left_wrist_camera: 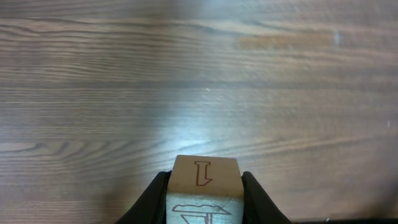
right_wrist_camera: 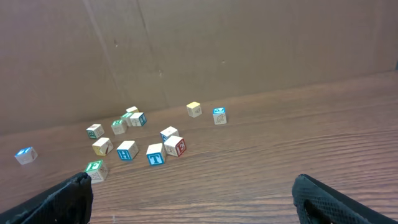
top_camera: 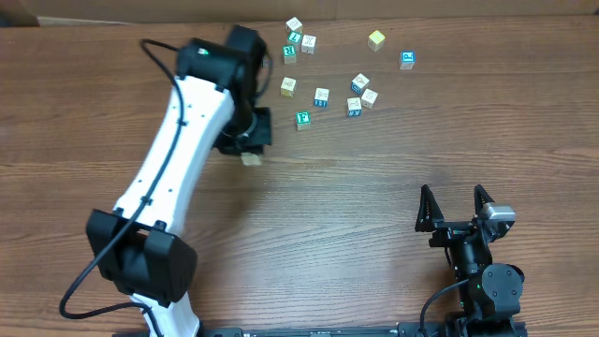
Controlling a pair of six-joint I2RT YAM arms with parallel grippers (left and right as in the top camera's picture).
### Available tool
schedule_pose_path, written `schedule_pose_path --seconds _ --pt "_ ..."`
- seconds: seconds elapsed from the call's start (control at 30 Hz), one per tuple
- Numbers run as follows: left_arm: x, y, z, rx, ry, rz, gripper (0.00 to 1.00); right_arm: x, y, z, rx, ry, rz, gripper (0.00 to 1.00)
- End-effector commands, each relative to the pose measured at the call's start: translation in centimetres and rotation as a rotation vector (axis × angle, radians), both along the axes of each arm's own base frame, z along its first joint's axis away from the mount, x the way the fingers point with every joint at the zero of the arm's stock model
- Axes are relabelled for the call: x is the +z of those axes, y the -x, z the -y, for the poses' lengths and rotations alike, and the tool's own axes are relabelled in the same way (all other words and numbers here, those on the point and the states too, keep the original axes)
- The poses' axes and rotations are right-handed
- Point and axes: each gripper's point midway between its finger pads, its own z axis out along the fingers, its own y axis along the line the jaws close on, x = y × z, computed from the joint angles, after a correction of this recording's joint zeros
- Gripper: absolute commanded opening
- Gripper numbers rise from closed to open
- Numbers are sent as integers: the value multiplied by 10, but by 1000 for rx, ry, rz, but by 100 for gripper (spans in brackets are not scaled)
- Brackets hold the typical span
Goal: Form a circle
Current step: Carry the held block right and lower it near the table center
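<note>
My left gripper [top_camera: 251, 154] is shut on a plain wooden cube [left_wrist_camera: 204, 180] with a red outlined letter on top, and the black fingers [left_wrist_camera: 155, 194] press on both its sides. It hangs well above the bare table, left of and below the other cubes. Several small alphabet cubes lie loosely scattered at the far middle of the table, among them one with a green face [top_camera: 302, 119] [right_wrist_camera: 94, 169] and a blue-lettered one [top_camera: 321, 96] [right_wrist_camera: 155, 155]. No circle shows among them. My right gripper [top_camera: 453, 201] [right_wrist_camera: 194, 193] stands wide open near the front right, holding nothing.
A yellow cube [top_camera: 376, 39] and a blue-faced cube [top_camera: 407, 60] lie apart at the far right of the scatter. A brown cardboard wall [right_wrist_camera: 249, 43] runs along the table's far edge. The white left arm [top_camera: 178, 150] slants across the left half.
</note>
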Motion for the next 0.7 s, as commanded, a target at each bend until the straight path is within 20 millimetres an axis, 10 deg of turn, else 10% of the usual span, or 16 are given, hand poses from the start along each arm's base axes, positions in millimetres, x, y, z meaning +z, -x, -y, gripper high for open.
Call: schedule_pose_path --seconds 0.0,0.67 --pt "-5 20 25 -89 1 -23 21 -1 0 0 4 13 8 100" --pt "-110 48 114 -56 28 60 19 -1 0 0 4 13 7 100"
